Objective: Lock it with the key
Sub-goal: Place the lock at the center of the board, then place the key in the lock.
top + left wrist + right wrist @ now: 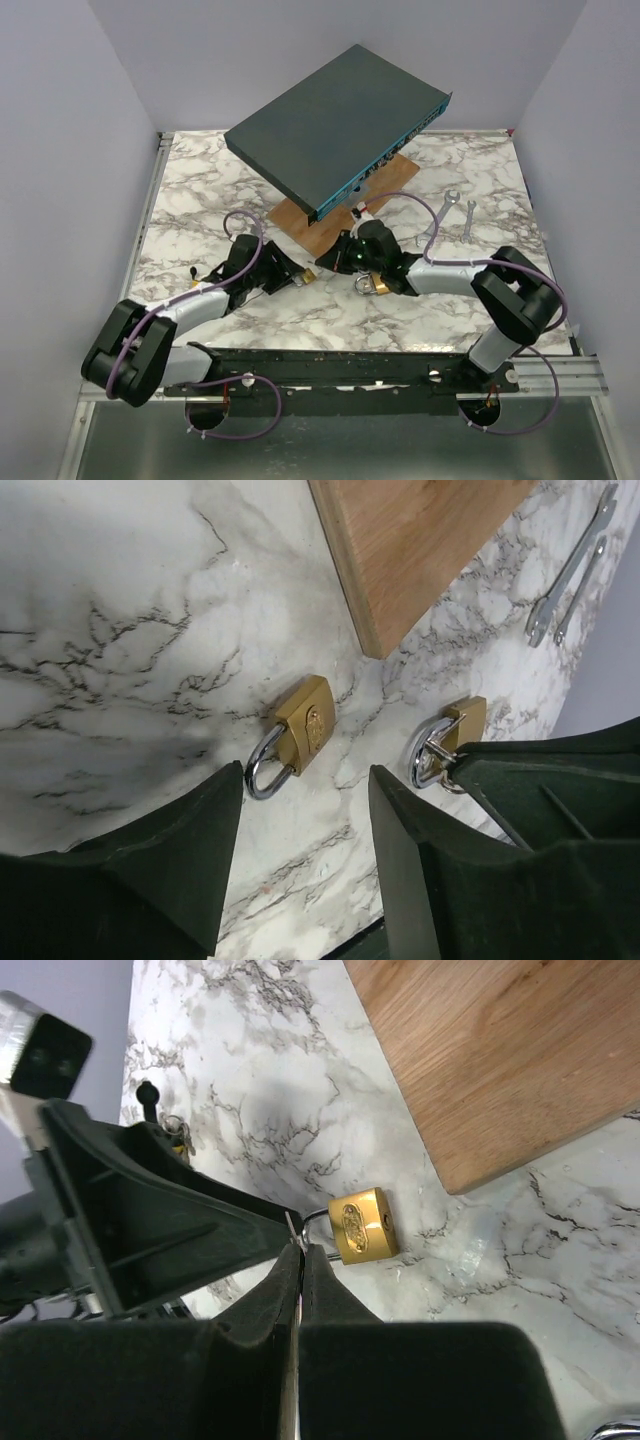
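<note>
Here, the task stands at an early stage, judged from how things lie. Nearest the arm bases, a black mounting rail [350,365] edges the table [200,200], on the near side of the wooden board [420,550].

The left end effector [308,778] is spread partly open and empty. A brass padlock [305,723] lies flat on the marble between its fingers, just off the board's near corner. No key shows in its body, and whether its shackle is seated cannot be told.

The right end effector [300,1252] is pressed fully closed on a thin metal piece [293,1228], probably the key or its ring. A second brass padlock [465,720] lies beside its body, behind the tips, to the right of the board's near corner. Fitting and turning the key is yet to be done.

The table is white marble-patterned with grey veining. A dark teal network switch [335,125] rests tilted on the board, overhanging it. Two wrenches [450,208] lie to the board's right, well apart from the padlocks. Plain pale lilac-grey walls [60,150] enclose the table on three sides.
</note>
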You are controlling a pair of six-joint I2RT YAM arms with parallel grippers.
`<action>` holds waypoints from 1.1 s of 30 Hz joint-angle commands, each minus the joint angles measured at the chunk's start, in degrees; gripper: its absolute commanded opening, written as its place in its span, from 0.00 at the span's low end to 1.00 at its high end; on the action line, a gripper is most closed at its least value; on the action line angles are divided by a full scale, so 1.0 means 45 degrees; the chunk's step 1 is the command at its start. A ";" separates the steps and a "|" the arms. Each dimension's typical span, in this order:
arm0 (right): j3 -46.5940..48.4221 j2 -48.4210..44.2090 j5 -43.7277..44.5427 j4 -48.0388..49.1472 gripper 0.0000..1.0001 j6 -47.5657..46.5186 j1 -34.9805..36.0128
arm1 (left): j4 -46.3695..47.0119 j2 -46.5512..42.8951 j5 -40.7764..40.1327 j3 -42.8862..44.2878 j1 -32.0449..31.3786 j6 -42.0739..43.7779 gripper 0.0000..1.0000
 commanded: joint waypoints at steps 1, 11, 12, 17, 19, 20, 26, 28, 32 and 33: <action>0.0334 0.0566 -0.0310 -0.0015 0.01 -0.0206 0.0068 | -0.3140 -0.1287 -0.1797 0.0645 0.0084 0.0288 0.54; 0.1748 0.1569 0.1185 -0.1470 0.01 -0.0827 0.1608 | -0.6146 -0.3569 -0.3671 0.1202 0.0122 0.0073 0.58; 0.1900 0.1692 0.1500 -0.1749 0.01 -0.0859 0.1702 | -0.6253 -0.3664 -0.3700 0.1244 0.0142 0.0110 0.58; 0.2279 0.2195 0.1919 -0.2096 0.01 -0.0797 0.1834 | -0.6301 -0.3917 -0.3470 0.1312 0.0179 0.0147 0.58; 0.2464 0.2317 0.2387 -0.2299 0.01 -0.0809 0.1874 | -0.6317 -0.4014 -0.3430 0.1289 0.0182 0.0152 0.58; 0.2508 0.2360 0.2435 -0.2301 0.01 -0.0818 0.1873 | -0.6325 -0.4072 -0.3412 0.1283 0.0182 0.0166 0.58; 0.3026 0.2766 0.2311 -0.2265 0.01 -0.0976 0.1900 | -0.6409 -0.4300 -0.3361 0.1317 0.0182 0.0283 0.58; 0.3146 0.2845 0.2241 -0.2361 0.01 -0.0961 0.1902 | -0.6460 -0.4349 -0.3371 0.1342 0.0201 0.0308 0.58; 0.3079 0.2738 0.2567 -0.2495 0.06 -0.0988 0.2009 | -0.6481 -0.4398 -0.3317 0.1361 0.0221 0.0347 0.58; 0.3079 0.2722 0.2597 -0.2535 0.09 -0.0997 0.2009 | -0.6482 -0.4415 -0.3295 0.1376 0.0221 0.0347 0.58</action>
